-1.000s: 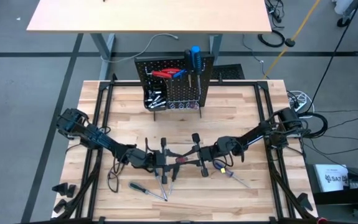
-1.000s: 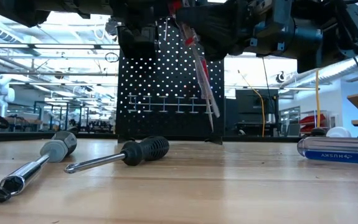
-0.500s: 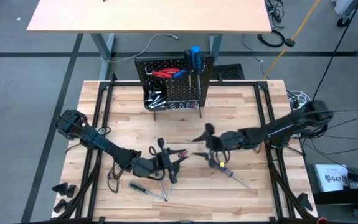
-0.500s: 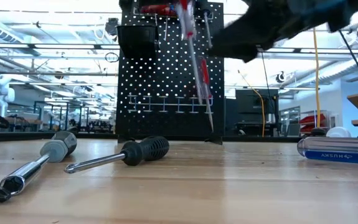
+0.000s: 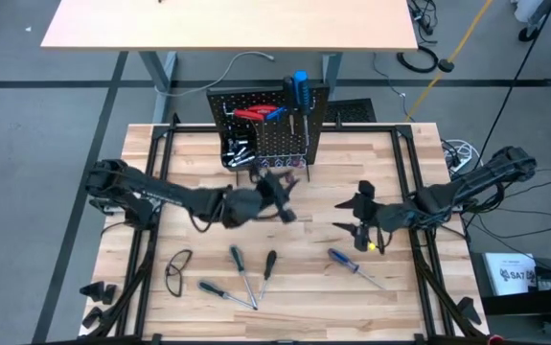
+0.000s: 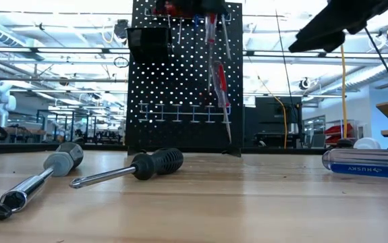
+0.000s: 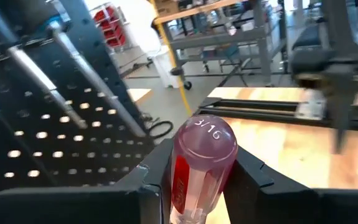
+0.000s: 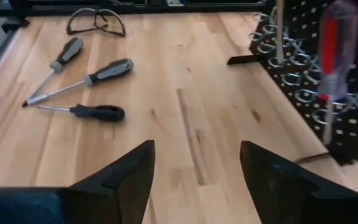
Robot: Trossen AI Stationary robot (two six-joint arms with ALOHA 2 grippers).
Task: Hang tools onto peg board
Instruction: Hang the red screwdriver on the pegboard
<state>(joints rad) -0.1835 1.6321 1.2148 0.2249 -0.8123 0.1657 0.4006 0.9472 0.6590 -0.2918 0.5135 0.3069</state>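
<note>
My left gripper is shut on a screwdriver with a clear red handle. It holds the tool just in front of the black peg board, level with the board's upper rows. In the low view the screwdriver hangs before the board, shaft down. Red pliers and a blue-handled screwdriver hang on the board. My right gripper stands open above the table, right of centre, with nothing between its fingers. My left gripper pinches the screwdriver's handle between its two fingers, below the butt end marked 3/16. The fingers come about level from the table's left side and lie across the handle. The tool is lifted clear, butt up, its shaft pointing almost straight down.
Three screwdrivers and safety glasses lie near the table's front left. A blue-handled screwdriver lies near my right gripper. A black bin is attached to the board's left side.
My left gripper has risen and gone toward the far edge to the peg board, carrying the red screwdriver up from the table's middle. My right gripper has drawn away from the screwdriver toward the table's right edge, rising and tipping down.
</note>
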